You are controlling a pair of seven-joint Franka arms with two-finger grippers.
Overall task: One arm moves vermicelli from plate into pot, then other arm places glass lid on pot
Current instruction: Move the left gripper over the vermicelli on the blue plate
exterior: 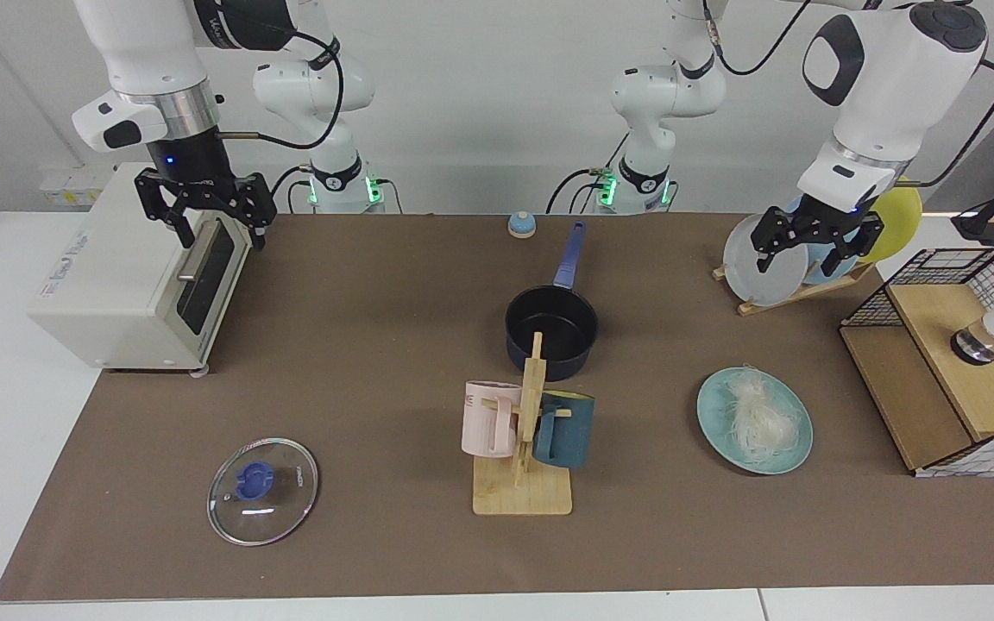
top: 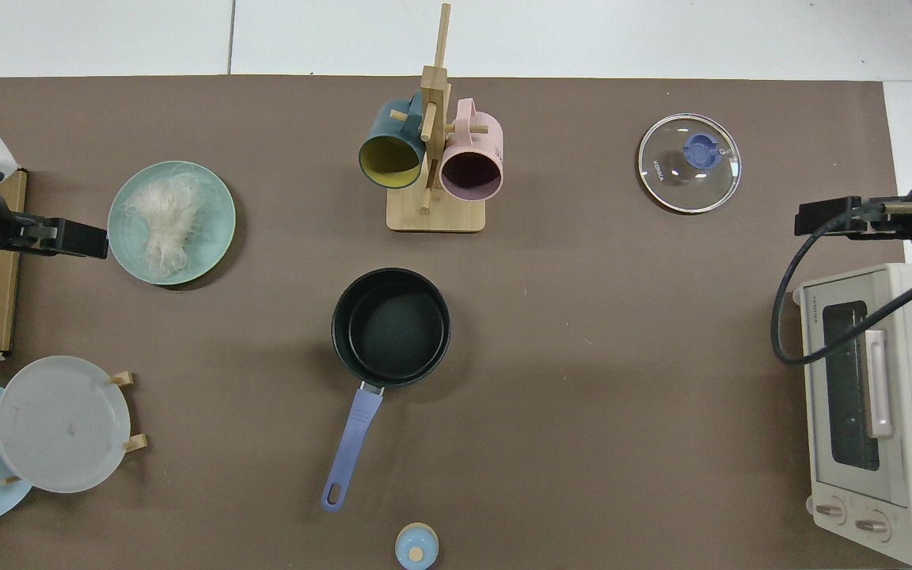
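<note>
Pot (exterior: 550, 330) is sitting upright near the middle of the table (exterior: 359, 362), black inside showing, nothing in it. Its long blue-violet handle (exterior: 569, 254) is pointing straight toward the robots' edge of the table, ending near a small blue bell (exterior: 521, 224). Vermicelli (exterior: 756, 412) is lying in a loose bundle on the teal plate (exterior: 721, 431), long axis running roughly from the robots' edge toward the camera-side edge, at the table's end on the left arm's side. Left end effector (exterior: 816, 246) is hanging high near the teal plate, fingers spread, holding nothing, well apart from the vermicelli. Glass lid (exterior: 262, 491) is lying flat, blue knob up, near the camera-side corner on the right arm's side. Right end effector (exterior: 204, 220) is hovering off the toaster oven's camera-side end, fingers spread, empty, well apart from the lid. Mug stand (exterior: 521, 466) with pink and teal mugs is standing just beside the pot, toward the camera-side edge.
</note>
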